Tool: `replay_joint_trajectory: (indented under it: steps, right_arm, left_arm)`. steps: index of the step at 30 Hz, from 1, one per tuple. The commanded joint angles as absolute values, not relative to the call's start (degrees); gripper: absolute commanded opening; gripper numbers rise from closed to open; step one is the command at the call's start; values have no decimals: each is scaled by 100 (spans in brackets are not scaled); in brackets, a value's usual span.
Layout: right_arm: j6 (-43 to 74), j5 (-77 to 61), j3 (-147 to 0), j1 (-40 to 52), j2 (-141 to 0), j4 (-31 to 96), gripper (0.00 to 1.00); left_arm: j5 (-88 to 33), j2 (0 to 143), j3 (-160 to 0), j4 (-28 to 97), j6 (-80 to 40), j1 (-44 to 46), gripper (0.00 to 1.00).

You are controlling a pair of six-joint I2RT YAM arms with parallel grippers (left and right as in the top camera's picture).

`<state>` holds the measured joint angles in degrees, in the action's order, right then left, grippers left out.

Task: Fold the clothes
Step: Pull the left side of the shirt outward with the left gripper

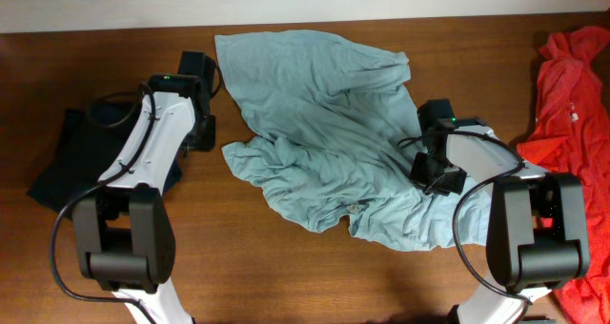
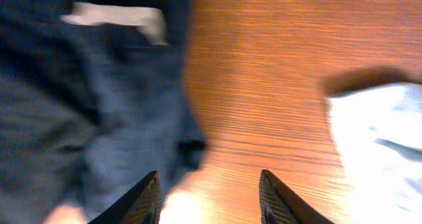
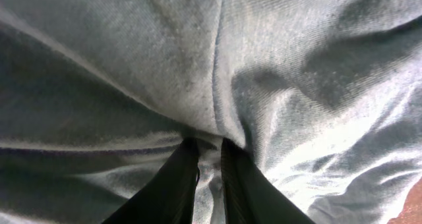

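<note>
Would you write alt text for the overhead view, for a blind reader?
A crumpled pale grey-blue T-shirt lies in the middle of a wooden table. The right arm reaches onto its right edge; the left arm stands beside it, partly over a dark navy garment. A red-orange garment lies far right.

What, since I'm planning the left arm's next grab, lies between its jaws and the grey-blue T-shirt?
Nothing visible: only brown wooden table separates the left gripper, jaws open, from the pale grey-blue cotton T-shirt; the dark navy garment lies opposite.
</note>
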<state>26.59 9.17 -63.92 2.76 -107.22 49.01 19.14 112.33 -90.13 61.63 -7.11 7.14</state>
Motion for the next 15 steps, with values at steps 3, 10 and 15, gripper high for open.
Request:
replay_joint_trajectory:
  steps: [3,10,15]
  right_arm:
    - [2689,1118,-6278,222,-10967,4930,18]
    - [2689,1118,-6278,222,-10967,4947,18]
    - [2689,1120,-6278,222,-10967,5009,18]
  left_arm:
    - [-421,11177,-9089,6141,-191,766,49]
    - [-582,11524,-8659,5575,287,902,52]
    - [-574,11841,-8512,5124,355,871,51]
